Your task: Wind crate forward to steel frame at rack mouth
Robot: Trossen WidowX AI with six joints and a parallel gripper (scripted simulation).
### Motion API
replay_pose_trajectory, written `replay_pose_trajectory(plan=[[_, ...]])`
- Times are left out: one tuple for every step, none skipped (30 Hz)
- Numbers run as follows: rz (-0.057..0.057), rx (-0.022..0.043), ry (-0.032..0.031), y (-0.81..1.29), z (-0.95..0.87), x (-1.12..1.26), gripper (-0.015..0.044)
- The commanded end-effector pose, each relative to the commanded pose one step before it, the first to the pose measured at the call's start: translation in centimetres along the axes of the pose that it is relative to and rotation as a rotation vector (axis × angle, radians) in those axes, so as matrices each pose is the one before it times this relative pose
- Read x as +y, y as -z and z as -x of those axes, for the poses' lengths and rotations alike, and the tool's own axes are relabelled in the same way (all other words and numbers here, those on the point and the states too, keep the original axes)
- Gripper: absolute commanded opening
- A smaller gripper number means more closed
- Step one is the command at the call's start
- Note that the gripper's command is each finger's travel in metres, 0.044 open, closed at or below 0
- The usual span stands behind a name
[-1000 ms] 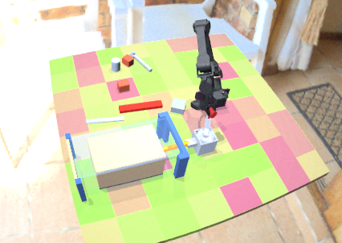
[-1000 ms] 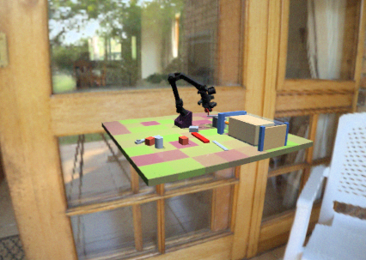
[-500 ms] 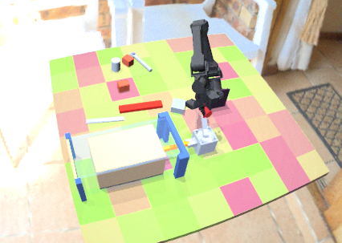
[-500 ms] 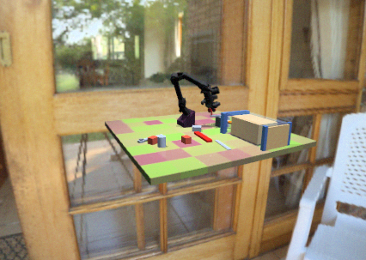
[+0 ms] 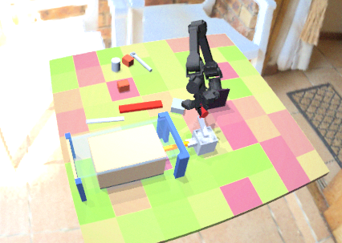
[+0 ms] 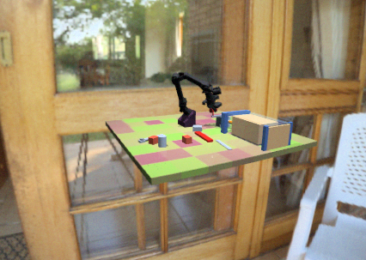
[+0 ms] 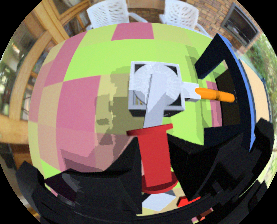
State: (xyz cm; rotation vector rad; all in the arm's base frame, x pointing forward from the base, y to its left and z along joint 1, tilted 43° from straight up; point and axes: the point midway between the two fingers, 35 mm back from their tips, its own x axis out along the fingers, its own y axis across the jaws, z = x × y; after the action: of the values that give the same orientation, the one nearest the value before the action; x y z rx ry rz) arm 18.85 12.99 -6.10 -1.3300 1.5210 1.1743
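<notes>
1. From the top view, I had the hand (image 5: pixel 201 111) clamped on the red grip of the winch handle (image 5: pixel 203 124), whose shaft reached down to the winch (image 5: pixel 205 143). The crate (image 5: pixel 126 155) sat flat inside the guard cubby (image 5: pixel 76 163), its front just short of the blue frame (image 5: pixel 172 135), the orange strap (image 5: pixel 177 146) between crate and winch.
2. The exterior view showed the crate level on the bench (image 6: pixel 180 166), behind the frame.
3. The wrist view showed the handle over the winch's top; whether the key was fully seated I couldn't tell. I judged winding unfinished and release left.
</notes>
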Motion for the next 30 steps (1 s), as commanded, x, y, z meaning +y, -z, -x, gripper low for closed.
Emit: replay_pose_trajectory(plan=[[-0.0176,0.02159,0.04257,0.543,0.145,-2.065,0.0],[0.0,0.00002,0.0001,0.01,0.005,-0.186,0.0],[0.0,0.00002,0.00006,0.007,0.003,-0.115,0.0],[0.0,0.00002,0.0001,0.005,0.003,-0.187,0.0],[0.0,0.00001,0.00006,0.004,0.001,-0.115,0.0],[0.0,0.00001,0.0001,0.0,0.001,-0.187,0.0],[0.0,0.00001,0.00006,0.001,0.0,-0.115,0.0],[0.0,0.00001,0.00011,-0.005,-0.002,-0.187,0.0],[0.0,0.00001,0.00006,-0.003,-0.001,-0.115,0.0],[0.0,0.00001,0.00011,-0.01,-0.004,-0.187,0.0],[0.0,0.00001,0.00006,-0.006,-0.003,-0.114,0.0],[0.0,0.0,0.00011,-0.015,-0.006,-0.187,0.0],[0.0,0.0,0.00006,-0.009,-0.004,-0.114,0.0],[0.0,0.0,0.00011,-0.021,-0.008,-0.186,0.0],[0.0,0.0,0.00006,-0.012,-0.006,-0.113,0.0],[0.0,-0.00001,0.00011,-0.026,-0.011,-0.186,0.0],[0.0,0.0,0.00006,-0.015,-0.007,-0.113,0.0],[0.0,-0.00001,0.00011,-0.031,-0.013,-0.185,0.0],[0.0,0.0,0.00006,-0.018,-0.008,-0.112,0.0],[0.0,-0.00001,0.00011,-0.036,-0.015,-0.184,0.0],[0.0,-0.00001,0.00006,-0.021,-0.01,-0.111,0.0],[0.0,-0.00002,0.00011,-0.041,-0.017,-0.183,0.0],[0.0,-0.00001,0.00006,-0.024,-0.011,-0.11,0.0],[0.0,-0.00002,0.00011,-0.046,-0.02,-0.181,0.0],[0.0,-0.00001,0.00006,-0.027,-0.012,-0.109,0.0],[0.0,-0.00002,0.00011,-0.051,-0.022,-0.18,0.0],[0.0,-0.00001,0.00006,-0.03,-0.014,-0.108,0.0],[0.0,-0.00003,0.00011,-0.056,-0.024,-0.178,0.0],[0.0,-0.00002,0.00006,-0.033,-0.015,-0.107,0.0],[0.0,-0.00003,0.00011,-0.06,-0.026,-0.176,0.0]])
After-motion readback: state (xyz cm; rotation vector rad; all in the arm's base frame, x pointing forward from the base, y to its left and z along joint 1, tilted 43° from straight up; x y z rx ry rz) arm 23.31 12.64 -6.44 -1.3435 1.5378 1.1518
